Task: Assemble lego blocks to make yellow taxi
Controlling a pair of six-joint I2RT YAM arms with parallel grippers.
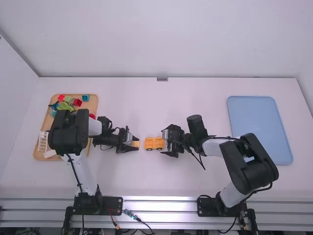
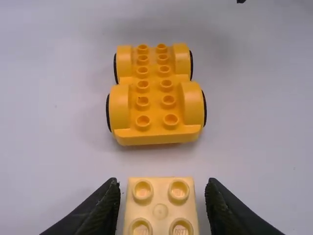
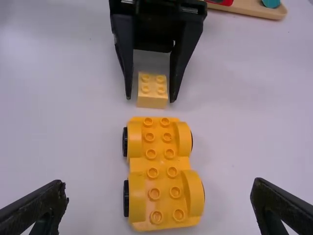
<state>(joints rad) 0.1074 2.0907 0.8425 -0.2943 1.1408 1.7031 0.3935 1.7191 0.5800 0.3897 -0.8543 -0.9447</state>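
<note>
Landmark: one orange-yellow plastic car chassis with black-rimmed wheels (image 2: 155, 105), studs upward, on the white table, lying between the two grippers.

Item: one pale-yellow square brick, four studs on top (image 2: 160, 196). Just beside the chassis, off its left end, apart from it; apparently upright on the table.

Item: left gripper (image 2: 164, 185). At the chassis's left, fingers spread either side of the brick, a slim gap showing at each flank; nothing pinched.

Item: right gripper (image 3: 159, 185). At the chassis's right end, fingers spread wide, clear of the wheels, holding nothing.

Item: tan wooden tray of assorted blocks (image 1: 92, 104). Well to the left of the chassis.

Item: light-blue rectangular tray (image 1: 257, 129). Well to the right of the chassis.

Hazards, as judged: an off-centre left grip could twist the brick or nudge it into the chassis. Unbraced, the chassis could roll on its wheels when pressed. Uneven closing on the right could skew it. Misaligned studs would leave the brick tilted or loose.
</note>
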